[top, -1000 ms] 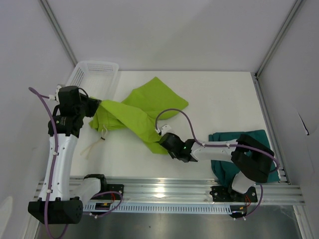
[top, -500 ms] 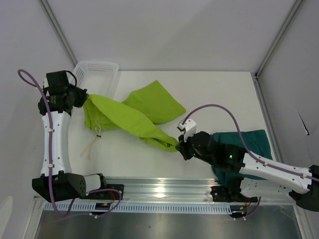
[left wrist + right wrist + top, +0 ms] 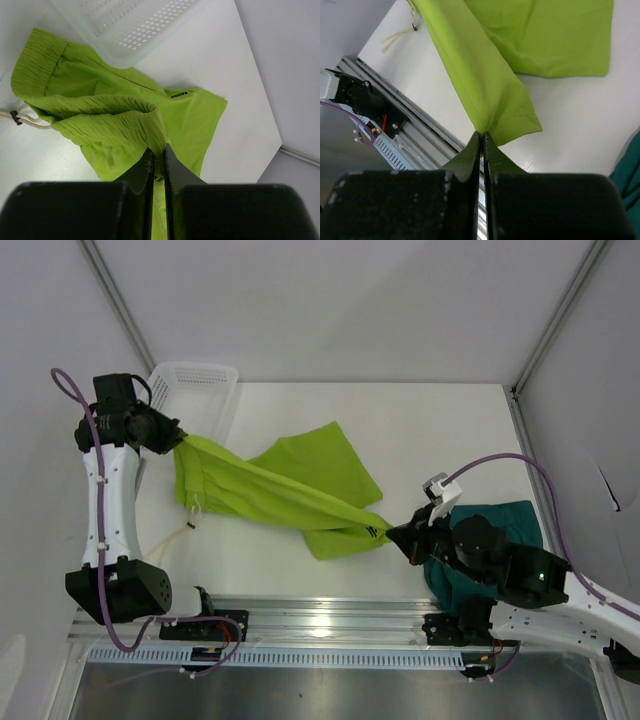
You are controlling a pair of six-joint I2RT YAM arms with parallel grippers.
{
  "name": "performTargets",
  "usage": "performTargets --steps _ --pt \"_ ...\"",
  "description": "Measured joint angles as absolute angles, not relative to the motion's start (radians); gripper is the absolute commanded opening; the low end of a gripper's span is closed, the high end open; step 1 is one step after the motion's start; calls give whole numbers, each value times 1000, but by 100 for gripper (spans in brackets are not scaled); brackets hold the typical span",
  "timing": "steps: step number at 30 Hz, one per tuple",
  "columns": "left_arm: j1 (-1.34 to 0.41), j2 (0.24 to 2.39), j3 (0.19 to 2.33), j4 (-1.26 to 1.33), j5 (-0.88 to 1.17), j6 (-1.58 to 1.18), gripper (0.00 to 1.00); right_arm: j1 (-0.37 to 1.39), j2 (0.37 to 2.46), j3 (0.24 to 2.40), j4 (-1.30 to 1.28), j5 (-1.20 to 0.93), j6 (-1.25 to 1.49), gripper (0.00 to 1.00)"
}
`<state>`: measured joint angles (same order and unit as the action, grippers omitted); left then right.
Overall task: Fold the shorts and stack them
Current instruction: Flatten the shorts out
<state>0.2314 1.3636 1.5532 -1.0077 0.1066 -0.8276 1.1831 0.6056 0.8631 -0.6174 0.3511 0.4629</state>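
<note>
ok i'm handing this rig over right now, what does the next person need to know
Left gripper: shut on the lime shorts at the waistband, beside the white basket.
Right gripper: shut on a leg hem of the same pair, which is stretched between the two grippers.
Teal shorts: near right corner, partly under the right arm; fold can't be judged.
Done: nothing stacked.
Left: fold the lime pair, then stack the two.
</note>
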Motion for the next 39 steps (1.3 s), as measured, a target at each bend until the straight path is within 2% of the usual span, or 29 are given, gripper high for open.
performTargets --steps 2,10,13,14,18,20,24,34,39 --pt "231 1363 1553 -1001 118 -810 17 1180 633 884 -641 355 460 0" --pt "235 1364 1554 -958 197 -750 17 1116 758 1068 -730 398 411 0" --pt "236 1364 1552 -941 234 -749 9 1016 797 1153 -739 403 389 0" --pt "236 1364 1550 -935 244 -749 1 971 817 1180 -738 401 384 0" --pt "236 1364 1534 -922 271 -751 0 808 883 1237 -728 324 361 0" --pt "236 1364 1525 -921 283 -751 0 686 922 1256 -722 249 352 0" --pt "237 1340 1491 -890 327 -770 0 553 971 1293 -714 100 333 0" --pt "239 1003 1449 -757 457 -903 0 525 839 1502 -614 -147 279 0" --pt "239 822 1534 -717 439 -952 0 524 780 1681 -596 -210 256 0"
